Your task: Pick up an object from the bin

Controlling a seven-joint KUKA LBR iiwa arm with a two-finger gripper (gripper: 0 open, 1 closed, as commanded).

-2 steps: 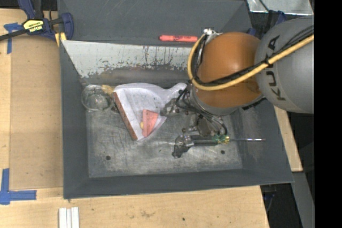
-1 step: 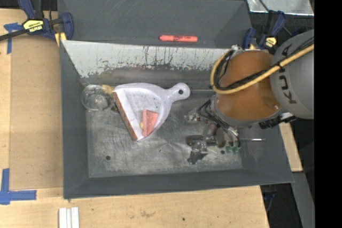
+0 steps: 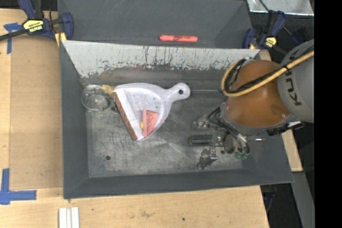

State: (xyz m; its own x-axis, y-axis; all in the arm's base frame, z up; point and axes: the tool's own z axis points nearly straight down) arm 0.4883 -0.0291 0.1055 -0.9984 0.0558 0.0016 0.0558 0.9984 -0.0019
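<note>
My gripper [image 3: 203,141] hangs low over the bin floor at the front right, under the arm's orange cover. Its two fingers [image 3: 202,124] stand apart, open, and I see no loose thing between them. The nearest thing is a white dustpan [image 3: 160,97] in the middle of the bin, to the gripper's left and well apart from it, with its round handle end pointing right. In the pan's mouth lies a pink-red block [image 3: 150,120], and a brown strip [image 3: 124,112] runs along the pan's left edge.
A clear glass cup [image 3: 95,97] lies at the left of the bin, touching the dustpan's left corner. Bare scratched floor stretches between the dustpan and the gripper and along the front wall. The arm takes up the right side.
</note>
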